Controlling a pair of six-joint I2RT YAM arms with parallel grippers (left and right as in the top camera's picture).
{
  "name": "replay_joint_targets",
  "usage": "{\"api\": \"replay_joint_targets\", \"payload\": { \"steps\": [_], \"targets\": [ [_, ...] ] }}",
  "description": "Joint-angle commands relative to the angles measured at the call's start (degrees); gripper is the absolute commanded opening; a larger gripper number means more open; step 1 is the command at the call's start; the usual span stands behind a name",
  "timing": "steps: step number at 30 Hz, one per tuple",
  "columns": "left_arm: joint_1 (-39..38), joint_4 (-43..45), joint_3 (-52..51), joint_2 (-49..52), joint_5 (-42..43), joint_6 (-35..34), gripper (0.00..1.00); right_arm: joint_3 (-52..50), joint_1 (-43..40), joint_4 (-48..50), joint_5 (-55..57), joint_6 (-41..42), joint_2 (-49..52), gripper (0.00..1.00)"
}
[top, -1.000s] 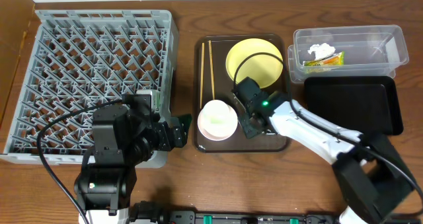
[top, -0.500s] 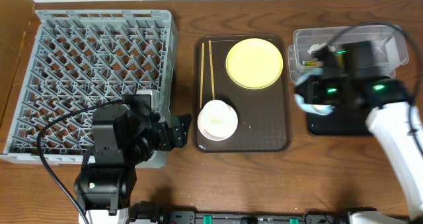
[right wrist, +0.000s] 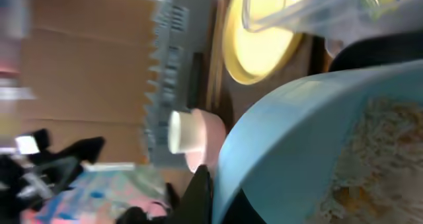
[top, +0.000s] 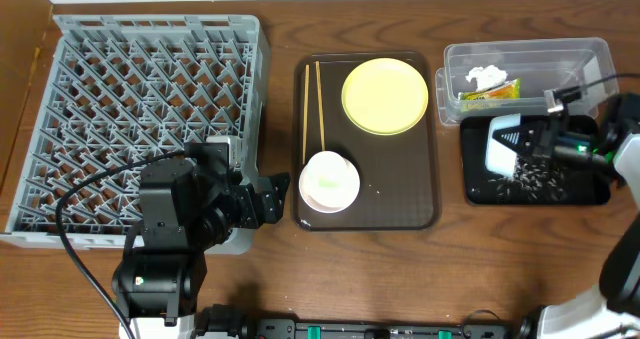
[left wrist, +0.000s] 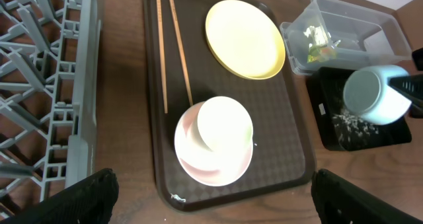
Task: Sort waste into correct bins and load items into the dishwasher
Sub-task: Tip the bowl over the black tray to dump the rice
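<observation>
The right fingers [left wrist: 411, 92] are clamped on the rim of the light blue bowl [top: 503, 144], holding it tipped on its side, with some beige food scraps [right wrist: 370, 151] clinging inside. Directly beneath them lies the black tray [top: 592, 179], with rice scraps [top: 530, 182] scattered on it. Just beyond the fingers sits the clear tub [top: 600, 64], holding the snack wrapper [top: 490, 92] and the white tissue [top: 485, 76].

The left fingers [left wrist: 86, 194] are spread wide with nothing between them. Just ahead of them is the brown serving tray [top: 410, 194], carrying the white cup [top: 330, 179] nearest, then the chopsticks [top: 320, 99] and the yellow plate [top: 385, 96] farther off. The grey dish rack [top: 140, 99] sits on the table [top: 280, 9] beside them.
</observation>
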Motion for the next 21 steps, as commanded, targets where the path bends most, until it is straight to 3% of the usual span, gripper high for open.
{"api": "replay_joint_targets", "payload": {
  "steps": [1, 11, 14, 18, 21],
  "targets": [
    [-0.2, -0.2, 1.4, 0.0, 0.8, 0.1, 0.94, -0.2, -2.3, -0.3, -15.2, -6.5, 4.0, 0.01],
    [-0.2, -0.2, 1.4, 0.0, 0.8, 0.1, 0.94, -0.3, -2.6, -2.8, -15.2, -13.2, 4.1, 0.01],
    [-0.2, -0.2, 1.4, 0.0, 0.8, 0.1, 0.94, -0.3, -2.7, -5.7, -14.8, -18.6, 4.0, 0.01],
    [-0.2, -0.2, 1.4, 0.0, 0.8, 0.1, 0.94, -0.3, -3.4, -4.5, -15.2, -11.7, 4.2, 0.01],
    [-0.2, -0.2, 1.4, 0.0, 0.8, 0.1, 0.94, -0.3, -3.3, -6.3, -15.0, -16.7, 3.7, 0.01]
  ]
}}
